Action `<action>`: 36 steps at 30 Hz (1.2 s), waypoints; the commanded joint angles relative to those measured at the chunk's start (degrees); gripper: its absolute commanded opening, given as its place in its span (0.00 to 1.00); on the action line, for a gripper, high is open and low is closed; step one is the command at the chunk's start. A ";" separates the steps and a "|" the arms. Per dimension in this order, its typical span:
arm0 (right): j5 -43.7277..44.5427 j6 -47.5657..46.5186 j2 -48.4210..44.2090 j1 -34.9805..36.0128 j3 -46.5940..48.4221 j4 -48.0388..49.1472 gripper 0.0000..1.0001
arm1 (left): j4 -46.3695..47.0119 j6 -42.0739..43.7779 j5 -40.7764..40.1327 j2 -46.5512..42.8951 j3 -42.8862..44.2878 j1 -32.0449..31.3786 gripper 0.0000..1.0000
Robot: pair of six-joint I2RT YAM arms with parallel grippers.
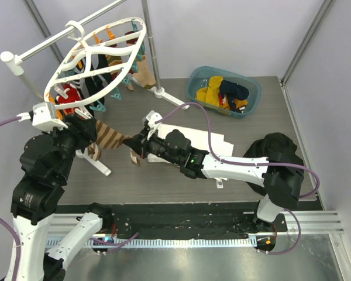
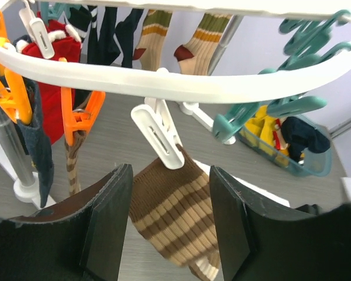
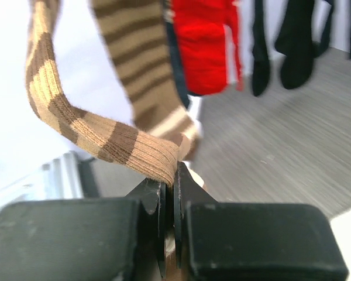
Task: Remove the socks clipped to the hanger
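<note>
Item: striped sock. One end pinched by white clip on hanger; other end clenched in my right pincer. My left pincer is spread, straddling it. Risk: the clip holds and my pull tilts or unhooks the hanger.

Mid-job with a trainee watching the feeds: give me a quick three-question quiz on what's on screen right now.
1. True or false: the jaws of the right arm are shut on the brown-and-tan striped knit sock.
2. What colour is the clip holding that sock to the white plastic oval hanger? A orange, B teal, C white.
3. Fill in: the jaws of the left arm stand ____, one on each side of the sock.
Key: 1 true; 2 C; 3 open.
</note>
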 commanded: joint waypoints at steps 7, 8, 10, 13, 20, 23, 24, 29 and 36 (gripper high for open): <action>-2.52 4.77 2.59 0.64 1.13 8.62 0.01 | 0.03 0.14 -7.98 -0.62 0.40 0.20 0.56; -0.58 3.01 2.86 1.16 1.48 6.27 0.01 | -0.59 0.23 -8.24 -0.27 2.14 0.20 0.55; 5.29 -3.66 3.47 2.40 4.02 2.83 0.01 | -1.99 0.14 -8.33 0.61 4.61 0.20 0.54; 9.71 -10.44 4.27 3.72 6.93 -1.40 0.01 | -4.63 -0.21 -8.33 2.36 8.12 0.20 0.48; 21.22 -23.54 4.88 7.06 10.88 -4.48 0.01 | -10.88 -1.52 -8.33 8.17 13.67 0.20 0.44; 23.25 -26.97 5.23 7.93 12.03 -4.48 0.01 | -10.62 -1.61 -8.24 9.14 13.85 0.20 0.44; 23.87 -27.50 5.32 8.11 12.20 -4.48 0.01 | -10.18 -1.18 -8.16 9.40 13.85 0.20 0.44; 24.31 -28.64 5.32 8.64 13.00 -4.57 0.01 | -10.88 -0.56 -10.87 11.07 14.29 0.20 0.45; 24.23 -28.82 5.41 9.17 13.09 -4.57 0.01 | -9.39 1.81 -13.86 12.92 14.73 0.20 0.46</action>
